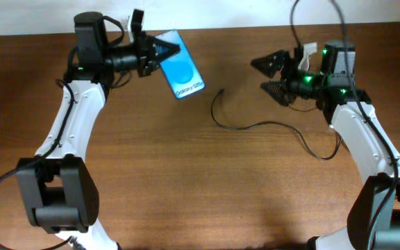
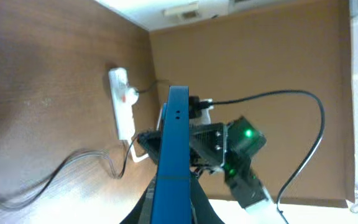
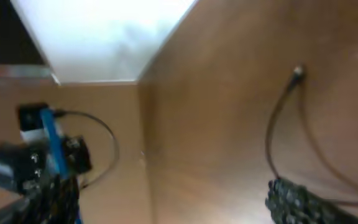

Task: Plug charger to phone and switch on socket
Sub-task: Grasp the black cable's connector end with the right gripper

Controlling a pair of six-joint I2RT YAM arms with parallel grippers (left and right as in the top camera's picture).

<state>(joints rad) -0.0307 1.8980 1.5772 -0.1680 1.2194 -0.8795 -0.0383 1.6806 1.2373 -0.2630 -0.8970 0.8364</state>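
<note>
My left gripper is shut on the upper end of the phone and holds it tilted above the table, blue screen up. In the left wrist view the phone stands edge-on between the fingers. The charger lies loose on the table, its tip near the middle; the tip also shows in the right wrist view. My right gripper is open and empty, above the table right of the tip. The socket lies on the table, with a white plug in it.
The brown table ends at a pale wall at the back. The right arm with its green light hangs over the area beside the socket. Thick black robot cables rise behind the right arm.
</note>
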